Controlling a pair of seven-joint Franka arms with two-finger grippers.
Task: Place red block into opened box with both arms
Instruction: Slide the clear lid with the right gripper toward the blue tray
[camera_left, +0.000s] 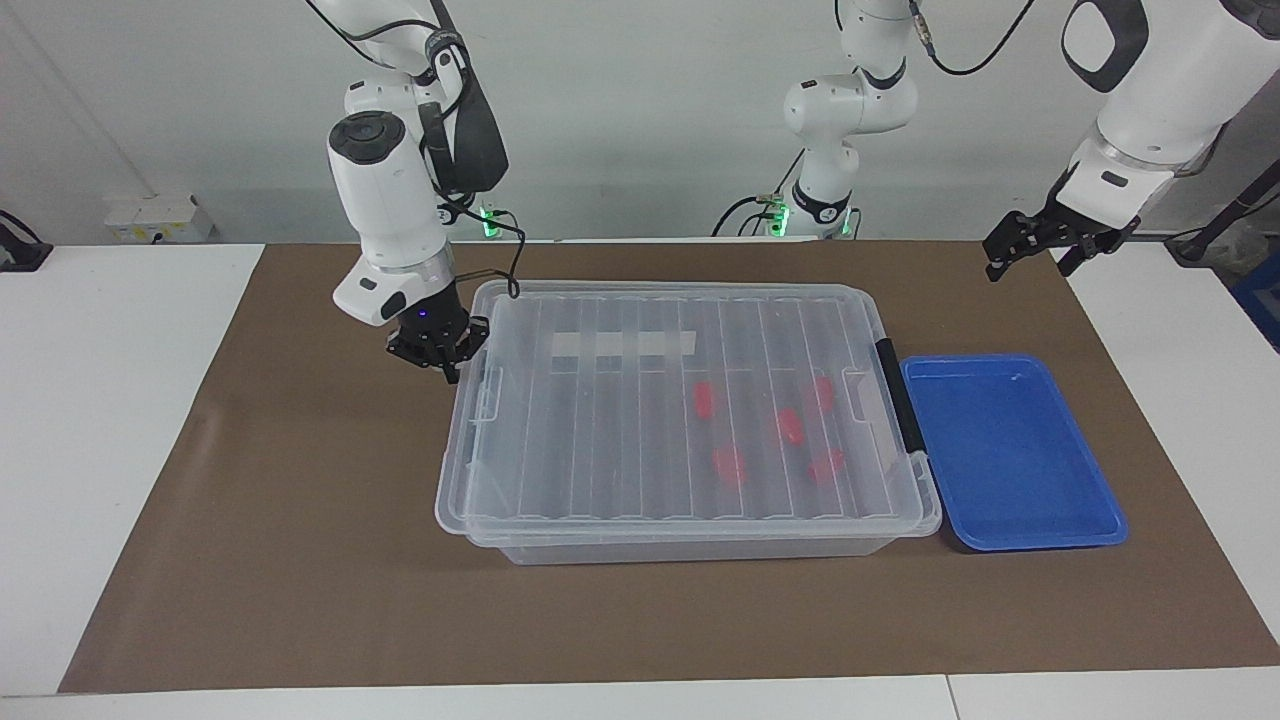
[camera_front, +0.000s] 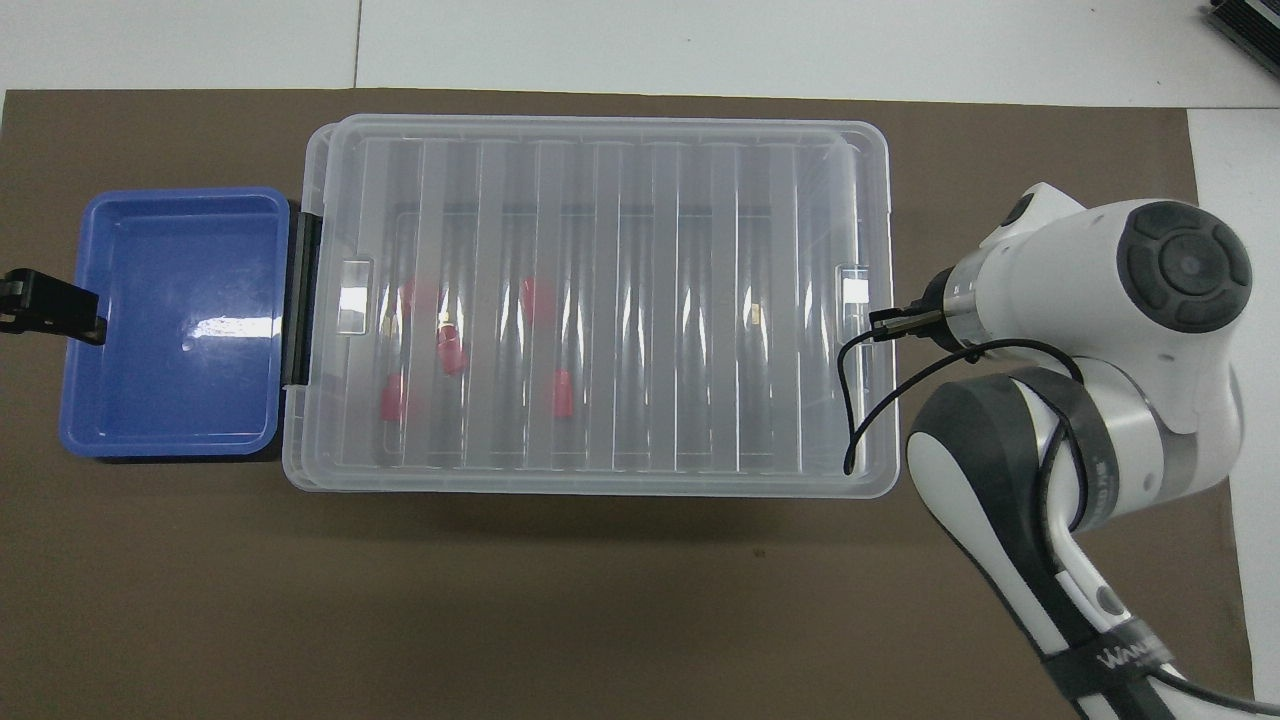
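Five red blocks (camera_left: 705, 400) lie on the floor of the box (camera_left: 700, 545), grouped in the half toward the left arm's end of the tabletop and seen through the clear plastic; none is outside the box. The ribbed lid (camera_left: 600, 420) rests flat over the box and covers nearly all of the opening. It overhangs slightly at the end toward the right arm, and the black handle (camera_left: 897, 395) shows at the end toward the left arm. Touching that handle end sits a blue tray (camera_left: 1010, 455), bare inside. Box and tray rest on a brown mat (camera_left: 250, 560) that covers the middle of the tabletop (camera_left: 90, 400).

The right gripper (camera_left: 440, 352) is low at the lid's short edge, near the middle of that edge. Its jaws are together, and they appear to bear on the lid's rim rather than clamp it; whether there is contact cannot be told for certain. The left gripper (camera_left: 1030, 245) waits in the air high above the tray's outer end, jaws apart and holding nothing.

Judged from this layout, the blocks are placed and the step in hand is seating the lid square. To do it well, push along the box's long axis so the lid does not skew. Ease off as the lid's edge meets the handle end, so the box is not shoved into the tray. Then withdraw the right gripper straight back without catching the rim.
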